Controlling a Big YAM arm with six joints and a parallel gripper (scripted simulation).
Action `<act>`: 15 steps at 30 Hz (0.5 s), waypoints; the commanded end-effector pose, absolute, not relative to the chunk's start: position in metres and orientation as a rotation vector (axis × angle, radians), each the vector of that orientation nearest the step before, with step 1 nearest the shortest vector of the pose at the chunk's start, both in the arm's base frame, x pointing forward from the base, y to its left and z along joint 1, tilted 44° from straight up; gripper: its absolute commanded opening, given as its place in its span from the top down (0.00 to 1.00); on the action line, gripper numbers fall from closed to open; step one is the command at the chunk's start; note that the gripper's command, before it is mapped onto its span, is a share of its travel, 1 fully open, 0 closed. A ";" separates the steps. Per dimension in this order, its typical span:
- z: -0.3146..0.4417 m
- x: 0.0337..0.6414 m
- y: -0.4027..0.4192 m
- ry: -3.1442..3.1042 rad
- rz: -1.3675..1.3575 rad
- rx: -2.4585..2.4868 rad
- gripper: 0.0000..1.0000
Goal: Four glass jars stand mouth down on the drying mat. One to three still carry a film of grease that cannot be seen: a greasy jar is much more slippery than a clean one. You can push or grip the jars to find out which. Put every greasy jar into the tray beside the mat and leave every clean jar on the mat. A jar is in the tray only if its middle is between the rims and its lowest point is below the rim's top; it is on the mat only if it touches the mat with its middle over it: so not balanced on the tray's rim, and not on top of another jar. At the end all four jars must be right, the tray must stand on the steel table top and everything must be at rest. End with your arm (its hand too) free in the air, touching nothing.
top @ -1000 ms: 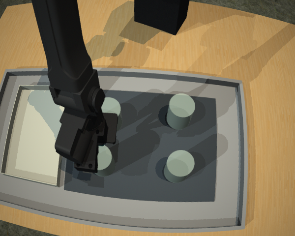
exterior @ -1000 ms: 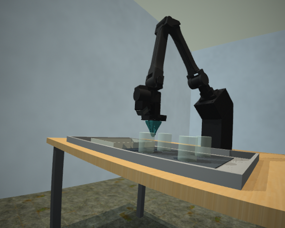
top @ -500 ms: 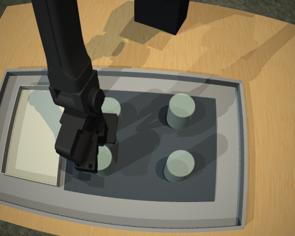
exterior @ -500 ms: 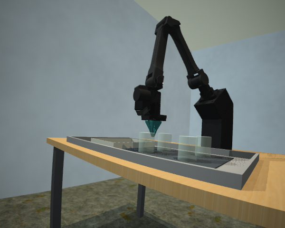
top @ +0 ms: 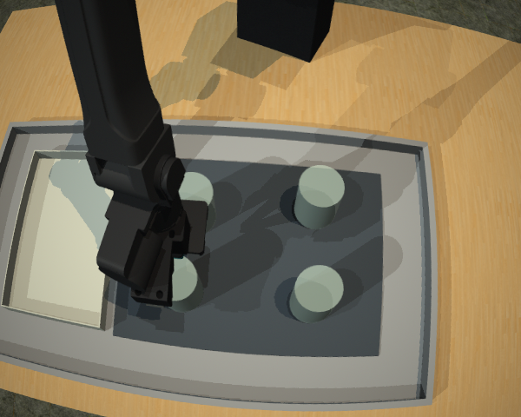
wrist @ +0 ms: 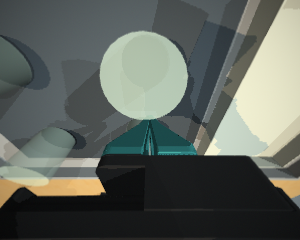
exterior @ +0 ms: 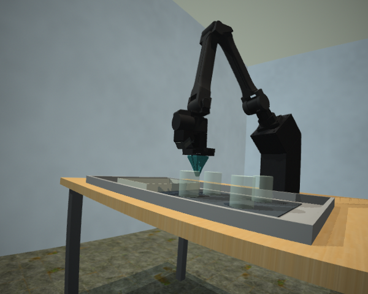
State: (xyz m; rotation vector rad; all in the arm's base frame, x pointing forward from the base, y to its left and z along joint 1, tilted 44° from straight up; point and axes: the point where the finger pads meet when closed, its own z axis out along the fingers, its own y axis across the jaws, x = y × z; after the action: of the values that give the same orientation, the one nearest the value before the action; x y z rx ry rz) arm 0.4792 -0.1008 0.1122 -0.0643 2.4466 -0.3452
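Zero gap between its fingers, the tool point(exterior: 196, 171) hangs holding nothing above the jar point(top: 184, 280) nearest the tray point(top: 10, 260); four jars stand on the mat point(top: 252, 332). Descending off-centre could topple that jar.

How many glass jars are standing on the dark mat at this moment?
4, all on the mat: far right, near right, far left and near left, both partly hidden under the gripper.

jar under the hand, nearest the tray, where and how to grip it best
Grip that jar across its straight round wall, coming down from above. It stands upright, mouth down, with open mat around it. The hand is shut with its tips at the jar's top, so it must open first.
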 end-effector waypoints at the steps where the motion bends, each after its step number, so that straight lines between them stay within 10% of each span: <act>1: 0.125 0.506 -0.097 2.409 -0.340 -0.063 1.00; 15: 0.126 0.507 -0.097 2.409 -0.340 -0.063 1.00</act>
State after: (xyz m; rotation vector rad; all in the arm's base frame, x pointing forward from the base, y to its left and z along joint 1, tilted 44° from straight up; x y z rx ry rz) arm 0.4793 -0.1007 0.1126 -0.0637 2.4494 -0.3456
